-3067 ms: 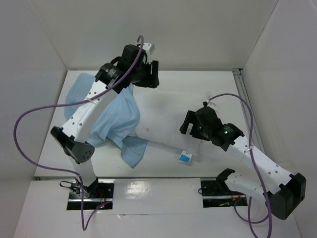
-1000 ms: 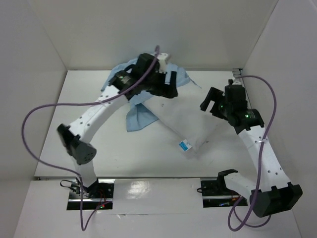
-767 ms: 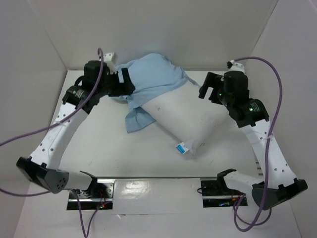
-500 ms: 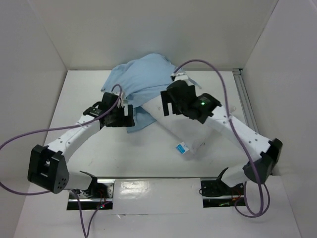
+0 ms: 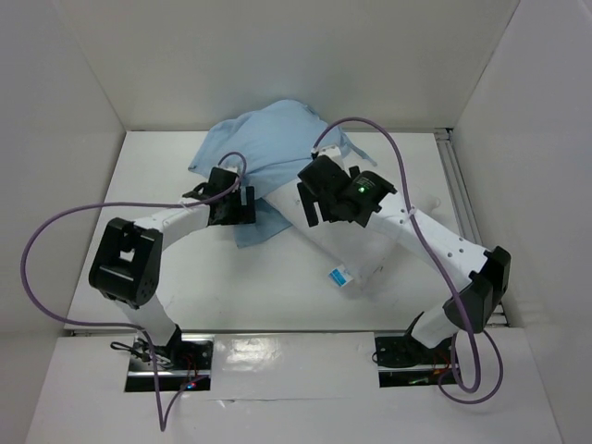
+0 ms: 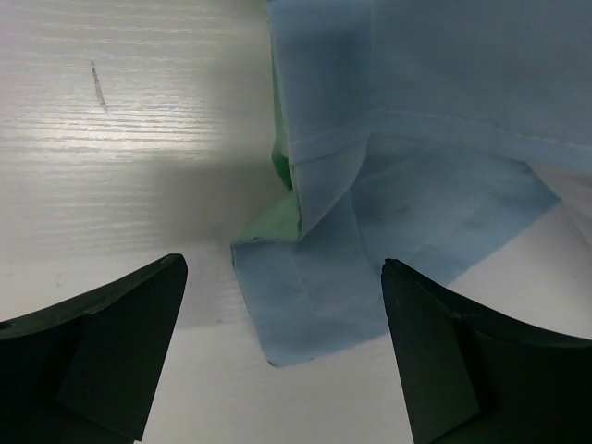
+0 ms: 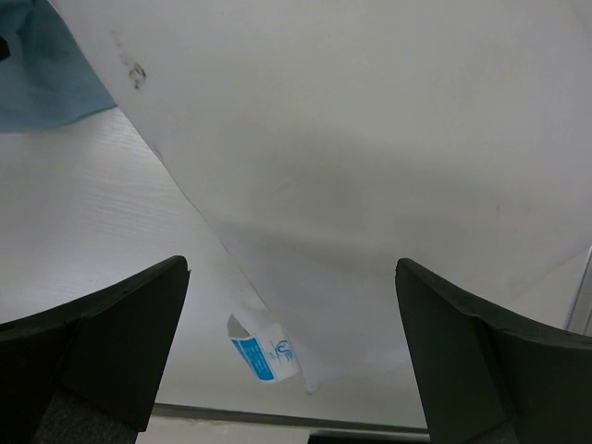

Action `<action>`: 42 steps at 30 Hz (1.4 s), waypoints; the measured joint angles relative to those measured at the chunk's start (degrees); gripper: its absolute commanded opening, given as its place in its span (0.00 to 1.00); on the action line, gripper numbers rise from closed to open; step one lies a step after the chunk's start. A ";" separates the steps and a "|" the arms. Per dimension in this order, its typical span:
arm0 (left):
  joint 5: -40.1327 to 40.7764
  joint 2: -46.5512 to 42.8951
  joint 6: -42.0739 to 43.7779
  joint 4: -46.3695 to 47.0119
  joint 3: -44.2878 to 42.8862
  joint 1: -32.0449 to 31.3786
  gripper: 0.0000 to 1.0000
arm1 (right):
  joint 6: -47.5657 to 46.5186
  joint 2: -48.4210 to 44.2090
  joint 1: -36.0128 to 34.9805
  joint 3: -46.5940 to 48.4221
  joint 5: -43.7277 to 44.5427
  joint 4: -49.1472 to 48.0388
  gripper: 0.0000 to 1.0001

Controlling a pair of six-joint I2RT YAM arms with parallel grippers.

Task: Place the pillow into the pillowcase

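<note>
**A:** Left gripper (image 6: 282, 266) spread wide over a loose corner of the light blue pillowcase (image 6: 416, 139), green edge showing, gripping nothing. Right gripper?

**B:** Right gripper (image 7: 291, 266) spread too, over the pillow (image 7: 370, 139). Lying diagonal mid-table (image 5: 185, 277), far end under the pillowcase by the far edge. Blue-and-white tag (image 7: 264, 351) at the near corner, print unreadable.
</note>
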State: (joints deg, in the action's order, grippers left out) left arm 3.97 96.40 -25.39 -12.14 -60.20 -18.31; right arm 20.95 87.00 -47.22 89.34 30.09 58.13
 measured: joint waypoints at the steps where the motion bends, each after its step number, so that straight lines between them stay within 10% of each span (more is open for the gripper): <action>1: 0.39 0.96 0.04 0.48 -0.13 -0.13 1.00 | 0.02 0.09 -0.07 -0.02 0.17 0.74 1.00; 3: 0.70 2.93 0.13 0.92 -1.14 -0.33 0.99 | 0.07 0.28 -0.28 -0.20 0.39 1.77 1.00; 5: 0.57 4.59 0.17 1.84 -2.21 -0.37 0.76 | 0.15 0.39 -0.48 -1.11 0.42 2.23 1.00; 7: -0.55 5.25 0.17 3.30 -2.43 -0.35 0.45 | 0.17 0.81 -0.57 -2.25 0.46 2.47 1.00; 8: -1.38 5.27 0.37 3.61 -2.43 -0.33 0.02 | 0.17 1.29 -0.57 -2.75 0.48 2.51 1.00; 13: -5.68 5.27 1.25 4.55 -2.73 -0.22 0.00 | 0.13 5.51 0.39 -5.77 -0.98 0.76 0.97; 15: -7.96 5.22 1.22 5.01 -2.93 -0.22 0.00 | -0.61 7.67 1.11 -6.54 -1.95 -0.63 0.52; 16: -9.29 4.98 1.25 5.33 -2.89 -0.20 0.00 | -1.11 8.81 1.68 -6.54 -2.40 -1.31 0.01; 22: -16.31 -0.26 1.01 6.86 -2.67 -0.55 0.00 | -2.36 14.60 6.38 0.28 -5.88 -1.99 0.00; 31: -26.88 3.91 -4.70 7.67 -30.97 -4.70 0.00 | -5.68 25.20 19.06 47.36 -5.66 1.05 0.00; 42: -35.89 -12.57 -19.34 21.86 11.67 -11.52 0.00 | 2.82 11.82 8.76 -7.43 -15.63 -14.58 0.00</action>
State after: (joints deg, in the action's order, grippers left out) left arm -31.92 83.83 -44.73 9.72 -48.53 -29.82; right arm 23.77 98.83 -38.46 81.91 14.46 43.55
